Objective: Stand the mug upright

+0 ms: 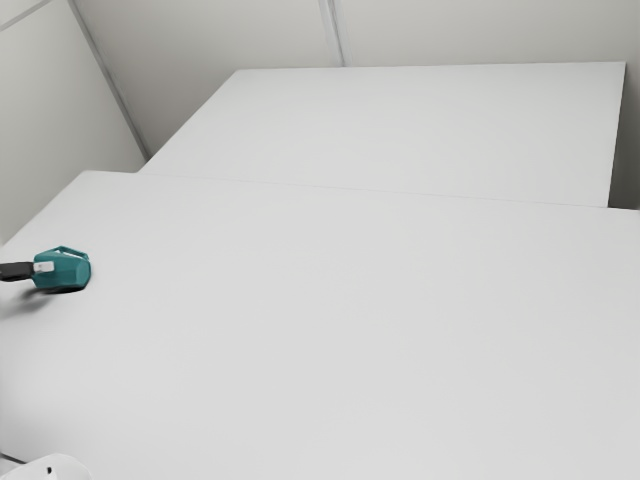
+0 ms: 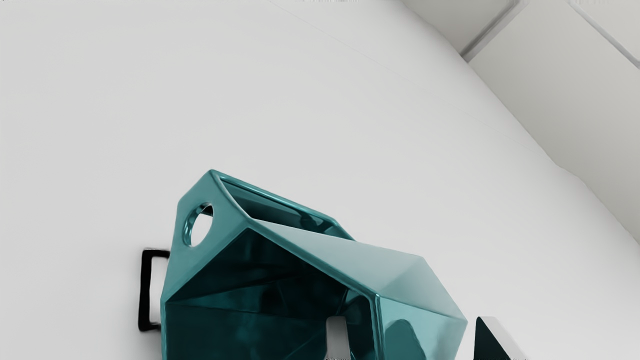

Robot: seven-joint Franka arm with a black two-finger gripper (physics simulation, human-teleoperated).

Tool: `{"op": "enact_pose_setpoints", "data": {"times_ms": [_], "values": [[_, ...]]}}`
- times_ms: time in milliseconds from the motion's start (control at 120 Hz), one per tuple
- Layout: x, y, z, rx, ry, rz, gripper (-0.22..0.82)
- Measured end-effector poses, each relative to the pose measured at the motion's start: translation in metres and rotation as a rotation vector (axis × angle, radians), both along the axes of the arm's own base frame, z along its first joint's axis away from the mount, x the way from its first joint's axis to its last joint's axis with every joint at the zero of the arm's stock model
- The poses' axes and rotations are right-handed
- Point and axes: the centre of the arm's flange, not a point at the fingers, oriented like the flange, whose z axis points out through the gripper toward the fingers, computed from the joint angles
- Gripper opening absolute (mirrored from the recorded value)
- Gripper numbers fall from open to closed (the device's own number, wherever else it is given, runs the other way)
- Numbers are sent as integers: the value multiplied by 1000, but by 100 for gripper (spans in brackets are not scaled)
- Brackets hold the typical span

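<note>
**One teal mug point(image 1: 62, 270) lying on its side, and the pincer point(image 1: 42, 267) is right at its mouth!**

We start with the exterior view, and what a broad stage this is: a smooth, pale table point(image 1: 350, 330) sweeping across the scene. The mug is over by the exterior view's left, tipped over on that surface, its base toward the exterior view's right and its handle point(image 1: 70, 250) along the upper edge. A dark shadow point(image 1: 30, 297) hugs the tabletop below. Beyond a thin seam point(image 1: 370, 192), a second pale panel point(image 1: 400, 130) stretches to the back. And the room? Plain grey all round: a back wall point(image 1: 470, 30) with a narrow upright strip point(image 1: 334, 30), and a side wall point(image 1: 60, 110) meeting it at the exterior view's left. Down in the near corner there, a rounded white piece point(image 1: 48, 468) with a small dark spot pokes in.

Over to the wrist view, and here's the close-up! The mug's faceted mouth opens toward the gripper point(image 2: 415, 337), whose two fingers stand apart: one reaches into the opening, the other is outside, just beside the body, with a sliver of daylight between. The wall of the mug lies between them, unclamped. Around it all, soft white tabletop, then grey wall and pale trim past the table's edge.
</note>
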Motion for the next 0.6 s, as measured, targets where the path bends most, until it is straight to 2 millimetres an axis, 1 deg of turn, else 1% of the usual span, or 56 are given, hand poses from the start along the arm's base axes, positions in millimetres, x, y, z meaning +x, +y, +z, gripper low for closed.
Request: {"op": "enact_pose_setpoints", "data": {"times_ms": [125,233,300,433,500,567,600], "values": [[0,0,1,0,-6,2,3],[1,0,1,1,-12,6,-5],[4,0,6,7,-16,5,-9],[13,-5,21,24,-28,-10,-15],[18,-8,29,34,-31,-20,-15],[26,-13,42,52,-35,-35,-16],[30,-15,52,69,-35,-42,-16]]}}
